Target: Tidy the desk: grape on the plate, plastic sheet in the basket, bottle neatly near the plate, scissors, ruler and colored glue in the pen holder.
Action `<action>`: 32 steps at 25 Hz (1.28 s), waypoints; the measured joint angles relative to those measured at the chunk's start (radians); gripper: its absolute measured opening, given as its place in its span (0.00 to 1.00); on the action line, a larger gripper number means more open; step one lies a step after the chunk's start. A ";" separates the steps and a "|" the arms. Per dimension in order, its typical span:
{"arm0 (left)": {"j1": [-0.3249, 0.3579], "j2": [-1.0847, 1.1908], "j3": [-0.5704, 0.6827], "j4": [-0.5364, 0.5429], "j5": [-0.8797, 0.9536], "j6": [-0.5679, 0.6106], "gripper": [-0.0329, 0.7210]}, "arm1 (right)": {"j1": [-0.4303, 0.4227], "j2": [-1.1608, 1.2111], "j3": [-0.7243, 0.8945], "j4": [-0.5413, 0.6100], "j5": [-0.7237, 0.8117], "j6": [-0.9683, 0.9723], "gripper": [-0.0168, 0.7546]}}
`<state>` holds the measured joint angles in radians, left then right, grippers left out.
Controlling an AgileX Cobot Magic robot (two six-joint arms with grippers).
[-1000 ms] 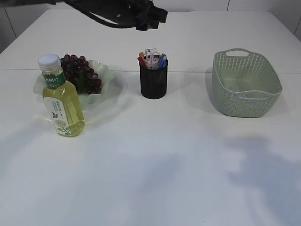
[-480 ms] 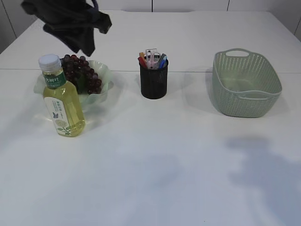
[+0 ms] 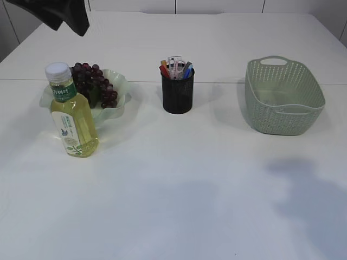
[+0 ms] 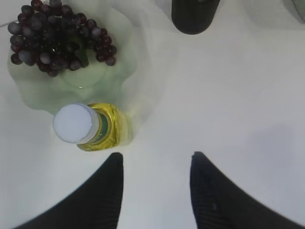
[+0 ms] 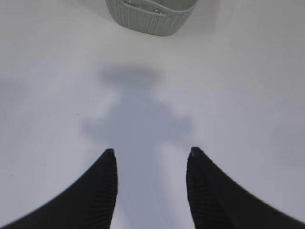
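Observation:
Dark purple grapes (image 3: 93, 82) lie on the pale green plate (image 3: 120, 84) at the left; they also show in the left wrist view (image 4: 57, 38). The yellow-green bottle (image 3: 70, 114) with a white cap stands upright in front of the plate, touching its front rim; the left wrist view shows it from above (image 4: 90, 125). The black mesh pen holder (image 3: 177, 93) holds several coloured items, too small to tell apart. The green basket (image 3: 284, 111) stands at the right. My left gripper (image 4: 155, 157) is open and empty, high above the table beside the bottle. My right gripper (image 5: 150, 152) is open and empty above bare table.
The left arm (image 3: 57, 13) is at the top left corner of the exterior view. The basket's near wall (image 5: 150, 16) shows at the top of the right wrist view. A table seam runs across behind the objects.
The left arm has swung from above the pen holder leftward and up to the top left corner. The objects on the table have not moved.

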<state>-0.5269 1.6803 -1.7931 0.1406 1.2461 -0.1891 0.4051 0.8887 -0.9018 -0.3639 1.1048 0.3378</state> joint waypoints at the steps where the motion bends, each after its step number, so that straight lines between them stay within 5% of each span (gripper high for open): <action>1: 0.000 -0.011 0.000 -0.002 0.000 -0.009 0.49 | 0.000 0.000 0.000 0.000 0.014 0.000 0.52; 8: 0.000 -0.191 0.104 -0.024 0.002 -0.016 0.38 | 0.000 0.000 0.000 0.000 0.062 0.002 0.52; 21: 0.000 -0.865 0.599 -0.089 0.018 -0.016 0.37 | 0.000 0.000 0.000 0.007 0.108 0.004 0.52; 32: 0.000 -1.339 0.825 -0.093 0.024 0.015 0.39 | 0.000 -0.062 0.013 0.081 -0.014 -0.003 0.52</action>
<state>-0.5269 0.3412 -0.9680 0.0479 1.2699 -0.1737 0.4051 0.8265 -0.8886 -0.2829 1.0913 0.3351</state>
